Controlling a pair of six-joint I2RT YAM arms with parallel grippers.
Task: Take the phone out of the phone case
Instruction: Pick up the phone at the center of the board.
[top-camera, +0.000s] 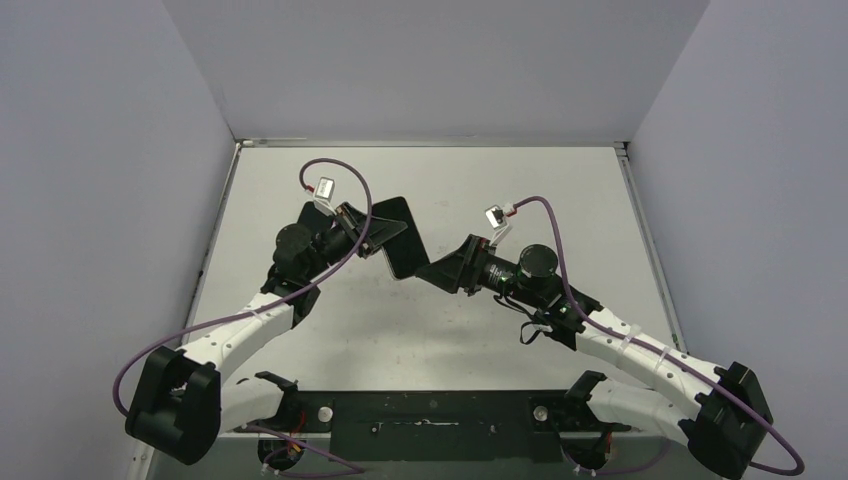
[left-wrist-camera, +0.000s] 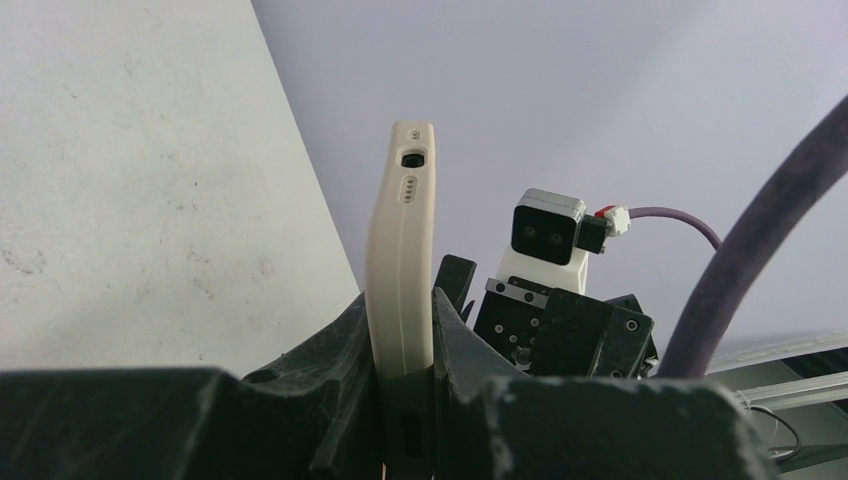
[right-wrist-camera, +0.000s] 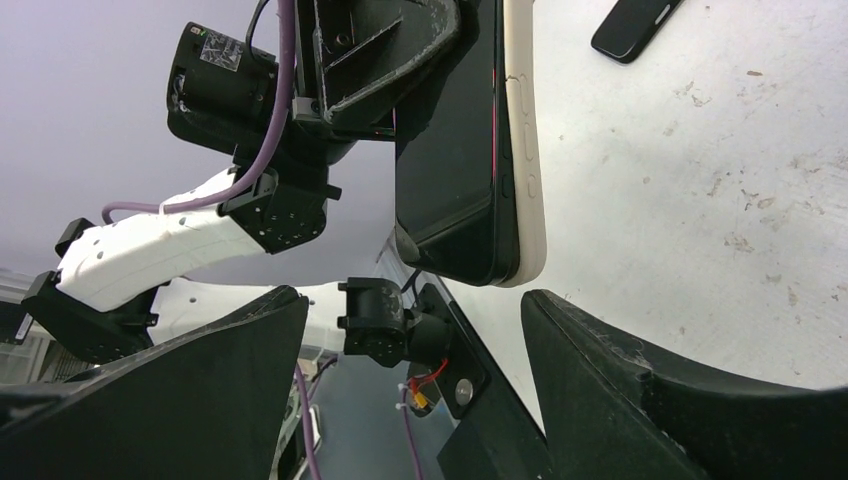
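Note:
The phone (top-camera: 397, 243) sits in a cream case and is held up off the table, roughly flat with its screen up. My left gripper (top-camera: 352, 232) is shut on it. In the left wrist view the cream case edge (left-wrist-camera: 400, 250) stands upright between my closed fingers (left-wrist-camera: 340, 340), with the left gripper (left-wrist-camera: 402, 318) clamped on its lower part. In the right wrist view the dark screen (right-wrist-camera: 450, 140) and the cream case rim (right-wrist-camera: 525, 150) hang just above my right gripper (right-wrist-camera: 410, 297). My right gripper (top-camera: 440, 272) is open and empty, close to the phone's free end without touching it.
A dark, flat phone-shaped object (right-wrist-camera: 632, 25) lies on the white table (right-wrist-camera: 700, 200) beyond the held phone. Grey walls (top-camera: 430, 60) close in the back and sides. The black base bar (top-camera: 430, 425) runs along the near edge.

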